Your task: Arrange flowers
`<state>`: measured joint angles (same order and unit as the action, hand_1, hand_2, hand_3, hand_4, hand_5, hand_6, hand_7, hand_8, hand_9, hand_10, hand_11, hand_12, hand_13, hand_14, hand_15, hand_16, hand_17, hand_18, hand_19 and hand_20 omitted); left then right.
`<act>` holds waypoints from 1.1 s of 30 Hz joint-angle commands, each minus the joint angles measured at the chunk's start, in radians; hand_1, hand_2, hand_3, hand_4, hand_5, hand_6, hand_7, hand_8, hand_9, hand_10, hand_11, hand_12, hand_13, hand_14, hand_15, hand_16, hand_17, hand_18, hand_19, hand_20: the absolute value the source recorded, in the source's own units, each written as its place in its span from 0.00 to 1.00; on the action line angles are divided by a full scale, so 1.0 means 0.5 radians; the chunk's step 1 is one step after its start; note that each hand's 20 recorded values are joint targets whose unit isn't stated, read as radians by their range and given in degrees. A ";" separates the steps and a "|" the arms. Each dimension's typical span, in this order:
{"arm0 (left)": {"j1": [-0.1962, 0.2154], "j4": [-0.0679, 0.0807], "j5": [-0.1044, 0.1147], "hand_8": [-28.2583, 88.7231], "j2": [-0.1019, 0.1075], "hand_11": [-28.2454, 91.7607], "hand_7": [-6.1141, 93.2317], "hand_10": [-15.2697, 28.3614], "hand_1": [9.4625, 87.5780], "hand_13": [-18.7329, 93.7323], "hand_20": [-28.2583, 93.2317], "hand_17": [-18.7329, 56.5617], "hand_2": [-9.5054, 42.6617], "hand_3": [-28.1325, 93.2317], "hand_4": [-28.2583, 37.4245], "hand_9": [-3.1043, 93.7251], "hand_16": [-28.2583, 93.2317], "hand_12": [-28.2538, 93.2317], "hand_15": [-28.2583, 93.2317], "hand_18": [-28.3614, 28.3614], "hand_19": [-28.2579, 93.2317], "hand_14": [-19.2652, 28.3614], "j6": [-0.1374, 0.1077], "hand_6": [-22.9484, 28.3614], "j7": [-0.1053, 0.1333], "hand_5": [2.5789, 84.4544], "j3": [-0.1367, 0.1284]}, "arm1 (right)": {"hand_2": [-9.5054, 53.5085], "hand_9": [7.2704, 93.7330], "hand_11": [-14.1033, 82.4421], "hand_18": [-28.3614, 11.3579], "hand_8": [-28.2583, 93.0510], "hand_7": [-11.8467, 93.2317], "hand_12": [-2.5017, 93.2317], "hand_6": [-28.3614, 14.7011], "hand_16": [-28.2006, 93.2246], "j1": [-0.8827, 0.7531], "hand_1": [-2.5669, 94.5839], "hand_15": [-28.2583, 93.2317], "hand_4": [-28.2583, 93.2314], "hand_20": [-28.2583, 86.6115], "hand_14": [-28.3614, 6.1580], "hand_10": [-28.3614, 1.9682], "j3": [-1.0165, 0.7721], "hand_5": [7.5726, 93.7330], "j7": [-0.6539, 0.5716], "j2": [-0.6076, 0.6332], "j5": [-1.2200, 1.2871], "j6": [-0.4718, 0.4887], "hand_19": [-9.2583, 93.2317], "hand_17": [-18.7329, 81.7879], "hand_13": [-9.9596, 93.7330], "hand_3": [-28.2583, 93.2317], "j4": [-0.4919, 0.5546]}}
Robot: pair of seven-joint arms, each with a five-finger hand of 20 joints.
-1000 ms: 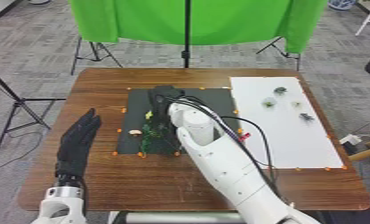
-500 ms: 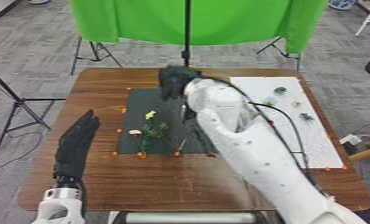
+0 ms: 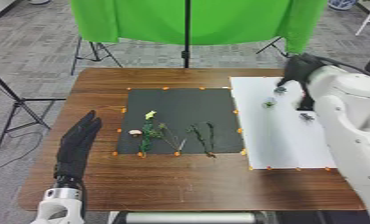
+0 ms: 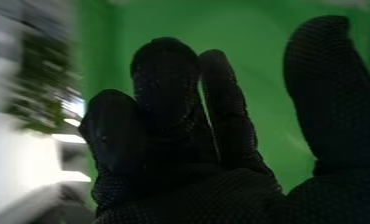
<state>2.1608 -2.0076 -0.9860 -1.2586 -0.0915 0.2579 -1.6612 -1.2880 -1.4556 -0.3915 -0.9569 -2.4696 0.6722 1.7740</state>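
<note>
Stems (image 3: 199, 135) lie uncovered on the mat (image 3: 177, 110) as the right hand (image 3: 299, 70) swings away.
Head view: the right hand has crossed from the mat to above the sheet (image 3: 275, 145); small flowers (image 3: 269, 103) lie near it, while the stems and yellow flower (image 3: 150, 114) lie well to its left. The left hand (image 3: 73, 142) is open beside the mat. Right wrist view: partly curled fingers (image 4: 168, 95), thumb (image 4: 328, 90) apart, gripping nothing; another pick from the sheet seems likely.

Grey carpet (image 3: 39, 55) around a wooden table (image 3: 164, 180)
Beyond the table, green cloth (image 3: 137, 22) hangs behind a thin black pole (image 3: 187, 35); left of the table stands a black tripod (image 3: 19, 103).
</note>
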 commanded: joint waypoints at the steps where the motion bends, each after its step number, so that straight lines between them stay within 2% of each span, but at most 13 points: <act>1: 0.017 0.017 -0.030 0.19 -0.021 0.30 0.12 0.59 0.16 0.42 0.36 0.29 0.01 0.79 0.11 0.45 0.24 0.35 0.29 0.67 0.24 0.66 0.058 0.50 -0.036 0.47 -0.001 | 0.00 0.63 0.25 0.31 0.19 0.19 0.25 0.58 0.50 -0.359 0.39 0.75 0.11 0.73 0.60 0.32 -0.183 0.53 -0.167 0.001 -0.181 -0.358 1.00 0.73 0.85 0.73 -0.165; 5: 0.031 0.012 -0.023 0.19 -0.025 0.30 0.12 0.59 0.16 0.42 0.36 0.29 0.02 0.79 0.11 0.45 0.24 0.35 0.29 0.67 0.24 0.66 0.051 0.50 -0.039 0.47 -0.005 | 0.00 0.66 0.26 0.33 0.19 0.19 0.25 0.58 0.49 -0.393 0.39 0.75 0.10 0.73 0.61 0.32 -0.198 0.55 -0.123 -0.032 -0.152 -0.420 1.00 0.73 0.86 0.73 -0.243; 12: 0.019 0.021 -0.031 0.19 -0.032 0.30 0.12 0.59 0.17 0.42 0.36 0.29 0.02 0.79 0.11 0.45 0.24 0.35 0.29 0.67 0.24 0.66 0.074 0.49 -0.061 0.47 0.011 | 0.00 0.68 0.27 0.33 0.19 0.20 0.24 0.59 0.49 -0.423 0.38 0.76 0.10 0.74 0.64 0.35 -0.166 0.55 -0.038 -0.090 -0.203 -0.542 1.00 0.75 0.88 0.73 -0.352; 15: 0.022 0.020 -0.028 0.19 -0.032 0.30 0.12 0.59 0.17 0.42 0.36 0.29 0.02 0.79 0.11 0.45 0.24 0.35 0.29 0.67 0.24 0.66 0.069 0.49 -0.063 0.47 0.012 | 0.00 0.68 0.28 0.34 0.19 0.20 0.24 0.59 0.49 -0.452 0.38 0.76 0.10 0.74 0.64 0.36 -0.159 0.56 0.003 -0.104 -0.250 -0.595 1.00 0.75 0.88 0.73 -0.391; 16: 0.025 0.018 -0.028 0.19 -0.032 0.30 0.12 0.59 0.17 0.42 0.36 0.29 0.02 0.79 0.11 0.45 0.24 0.35 0.29 0.67 0.24 0.66 0.067 0.50 -0.064 0.47 0.010 | 0.00 0.69 0.28 0.34 0.18 0.21 0.24 0.59 0.49 -0.463 0.39 0.76 0.09 0.74 0.64 0.37 -0.152 0.57 0.015 -0.106 -0.272 -0.629 1.00 0.76 0.88 0.73 -0.406; 18: 0.027 0.017 -0.026 0.19 -0.036 0.30 0.12 0.59 0.17 0.42 0.36 0.29 0.02 0.79 0.11 0.45 0.24 0.35 0.29 0.67 0.24 0.66 0.057 0.50 -0.062 0.47 0.009 | 0.00 0.70 0.29 0.35 0.18 0.22 0.24 0.60 0.49 -0.493 0.40 0.76 0.09 0.75 0.65 0.39 -0.130 0.58 0.051 -0.102 -0.323 -0.818 1.00 0.76 0.88 0.74 -0.453; 20: 0.032 0.017 -0.021 0.19 -0.040 0.31 0.12 0.59 0.17 0.42 0.36 0.29 0.02 0.79 0.11 0.45 0.24 0.35 0.30 0.67 0.24 0.66 0.052 0.50 -0.057 0.47 0.009 | 0.00 0.78 0.32 0.38 0.19 0.25 0.24 0.63 0.49 -0.504 0.48 0.77 0.09 0.76 0.69 0.46 -0.115 0.66 0.078 -0.101 -0.379 -0.946 1.00 0.79 0.91 0.75 -0.487; 22: 0.035 0.016 -0.021 0.19 -0.045 0.31 0.12 0.59 0.17 0.42 0.36 0.29 0.02 0.79 0.11 0.45 0.24 0.35 0.30 0.67 0.24 0.66 0.046 0.50 -0.057 0.47 0.009 | 0.00 0.85 0.30 0.39 0.28 0.27 0.30 0.64 0.49 -0.507 0.58 0.77 0.09 0.78 0.72 0.55 -0.099 0.74 0.099 -0.084 -0.361 -1.106 1.00 0.81 0.93 0.69 -0.509; 25: 0.040 0.015 -0.019 0.19 -0.046 0.31 0.12 0.59 0.17 0.42 0.36 0.29 0.03 0.79 0.11 0.45 0.24 0.35 0.30 0.67 0.24 0.66 0.043 0.50 -0.054 0.47 0.007 | 0.00 0.94 0.27 0.41 0.32 0.30 0.38 0.66 0.49 -0.496 0.64 0.77 0.10 0.79 0.75 0.60 -0.097 0.83 0.133 -0.047 -0.367 -1.220 1.00 0.83 0.95 0.68 -0.483; 33: 0.039 0.017 -0.018 0.19 -0.043 0.31 0.12 0.59 0.17 0.43 0.36 0.29 0.03 0.79 0.11 0.45 0.24 0.35 0.30 0.67 0.24 0.66 0.047 0.50 -0.061 0.47 0.011 | 0.00 0.97 0.28 0.42 0.32 0.31 0.40 0.66 0.50 -0.393 0.66 0.77 0.09 0.79 0.78 0.62 0.009 0.86 0.198 0.083 -0.217 -1.441 1.00 0.84 0.97 0.69 -0.147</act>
<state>2.1619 -2.0069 -0.9943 -1.2684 -0.0681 0.2374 -1.6624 -1.5356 -1.4937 -0.3244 -0.9762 -2.6408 0.0288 1.5481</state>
